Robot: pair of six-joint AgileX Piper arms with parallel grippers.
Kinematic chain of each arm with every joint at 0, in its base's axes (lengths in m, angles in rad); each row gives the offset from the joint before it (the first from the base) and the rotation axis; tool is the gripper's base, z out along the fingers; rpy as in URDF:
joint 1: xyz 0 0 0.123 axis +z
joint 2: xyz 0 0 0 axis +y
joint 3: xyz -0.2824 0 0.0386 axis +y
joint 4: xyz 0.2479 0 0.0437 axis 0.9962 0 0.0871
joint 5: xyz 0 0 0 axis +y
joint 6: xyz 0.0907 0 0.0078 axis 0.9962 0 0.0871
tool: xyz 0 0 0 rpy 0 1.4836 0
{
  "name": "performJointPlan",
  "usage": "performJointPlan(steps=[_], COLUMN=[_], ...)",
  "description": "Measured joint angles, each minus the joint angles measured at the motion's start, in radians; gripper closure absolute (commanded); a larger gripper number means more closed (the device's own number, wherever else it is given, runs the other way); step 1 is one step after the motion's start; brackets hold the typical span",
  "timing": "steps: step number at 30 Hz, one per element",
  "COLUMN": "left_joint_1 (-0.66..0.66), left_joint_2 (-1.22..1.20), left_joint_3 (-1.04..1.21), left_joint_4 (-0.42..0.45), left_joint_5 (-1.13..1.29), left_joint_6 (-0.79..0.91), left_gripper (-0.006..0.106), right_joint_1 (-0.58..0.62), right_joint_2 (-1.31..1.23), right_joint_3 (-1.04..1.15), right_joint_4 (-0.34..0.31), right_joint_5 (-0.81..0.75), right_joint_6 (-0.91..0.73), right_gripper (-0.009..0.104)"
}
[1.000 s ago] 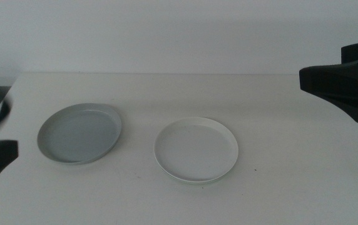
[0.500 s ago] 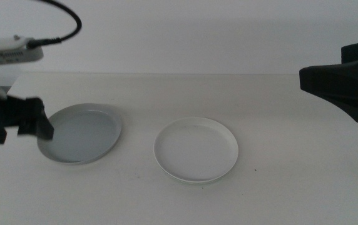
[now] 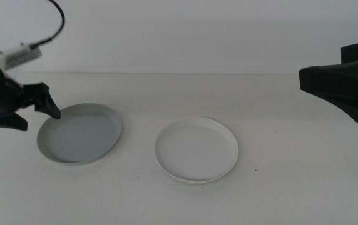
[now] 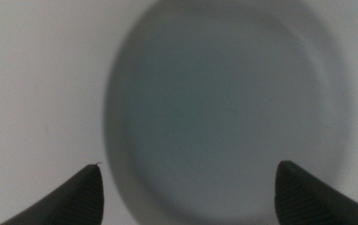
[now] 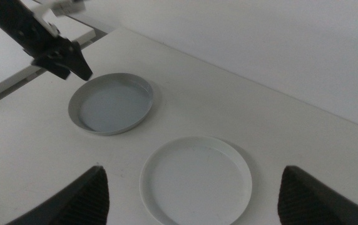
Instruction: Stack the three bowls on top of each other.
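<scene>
The left pincer [image 3: 34, 111] has moved down over the grey-blue bowl [image 3: 80, 134], open wide and empty, probably to grasp it.

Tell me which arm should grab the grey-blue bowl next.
Left, probably. The left gripper hangs open right at the grey-blue bowl, which fills its wrist view. The right gripper waits high, off to the far side beyond the white bowl.

Three views, one table

Middle view looks forward-down; left wrist hangs close over the grey bowl [image 4: 229, 100]; right wrist, high, shares both bowls with it.
</scene>
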Motion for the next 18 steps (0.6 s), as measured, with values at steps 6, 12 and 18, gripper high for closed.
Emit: performJointPlan(steps=[6, 12, 18], left_joint_1=[0.000, 0.001, 0.005], left_joint_2=[0.110, 0.159, 0.187], left_joint_3=[-0.001, -0.002, -0.014], left_joint_4=[0.014, 0.022, 0.021], left_joint_5=[-0.143, -0.188, -0.190], left_joint_6=[0.031, 0.037, 0.041], left_gripper=[0.007, 0.010, 0.029], right_joint_1=[0.000, 0.000, 0.000], right_joint_2=[0.000, 0.000, 0.000], right_joint_3=[0.000, 0.000, 0.000], right_joint_4=[0.002, 0.002, 0.002], right_joint_5=[0.002, 0.002, 0.002], right_joint_6=[0.000, 0.000, 0.000], right_gripper=[0.016, 0.016, 0.016])
